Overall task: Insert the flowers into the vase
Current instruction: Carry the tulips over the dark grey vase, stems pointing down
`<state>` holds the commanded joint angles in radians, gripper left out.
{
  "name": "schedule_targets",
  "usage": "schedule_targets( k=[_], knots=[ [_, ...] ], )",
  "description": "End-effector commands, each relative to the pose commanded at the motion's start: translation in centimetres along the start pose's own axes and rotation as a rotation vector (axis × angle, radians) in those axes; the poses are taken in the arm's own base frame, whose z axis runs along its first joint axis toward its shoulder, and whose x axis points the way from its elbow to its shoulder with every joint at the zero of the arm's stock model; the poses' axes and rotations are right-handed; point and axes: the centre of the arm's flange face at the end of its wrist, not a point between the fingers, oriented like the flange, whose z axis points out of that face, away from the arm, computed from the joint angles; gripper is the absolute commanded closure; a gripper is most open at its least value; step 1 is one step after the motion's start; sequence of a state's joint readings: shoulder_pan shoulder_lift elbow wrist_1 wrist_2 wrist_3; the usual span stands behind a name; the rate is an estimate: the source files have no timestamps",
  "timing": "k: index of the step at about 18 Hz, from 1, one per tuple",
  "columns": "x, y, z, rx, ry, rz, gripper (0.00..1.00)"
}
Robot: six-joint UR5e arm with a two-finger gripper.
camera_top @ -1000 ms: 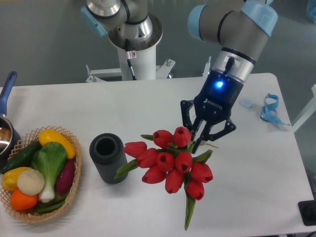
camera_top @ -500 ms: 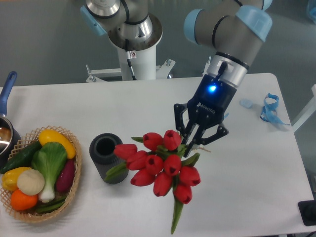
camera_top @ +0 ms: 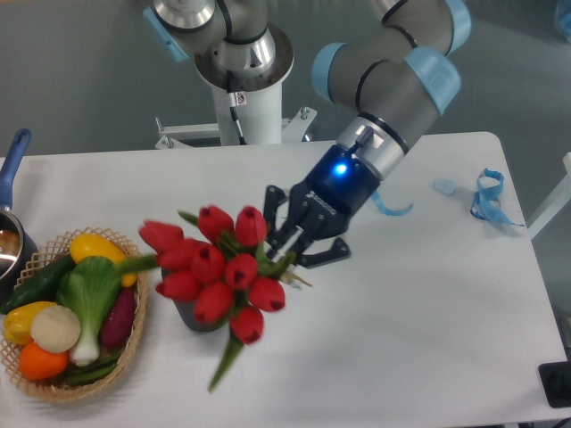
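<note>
Red flowers [camera_top: 219, 272] are clamped at the stems by the gripper [camera_top: 287, 249], heads fanned ahead of it, hiding most of the vase [camera_top: 192, 316] beneath. Judged light, floppy, top-heavy; hold low on bundled stems.

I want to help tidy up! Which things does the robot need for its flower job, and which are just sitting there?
Needed:
- bunch of red tulips with green stems, held in the gripper
- short dark grey vase, mostly hidden behind the tulips

Just sitting there:
- woven wicker basket of toy vegetables
- blue ribbon
- blue-handled pot
</note>
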<state>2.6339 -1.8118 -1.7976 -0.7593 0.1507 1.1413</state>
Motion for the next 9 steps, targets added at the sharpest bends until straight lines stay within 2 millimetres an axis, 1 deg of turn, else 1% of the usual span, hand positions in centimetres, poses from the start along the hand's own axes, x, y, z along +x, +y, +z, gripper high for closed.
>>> schedule_targets(
  k=[3,6,9],
  knots=[
    [2.2,0.3,-0.1,0.091,0.043,-0.018,0.9],
    [3.4,0.7,0.0,0.101,0.05,-0.029,0.9],
    [3.9,1.8,0.1,0.101,0.052,-0.043,0.9]
  ],
)
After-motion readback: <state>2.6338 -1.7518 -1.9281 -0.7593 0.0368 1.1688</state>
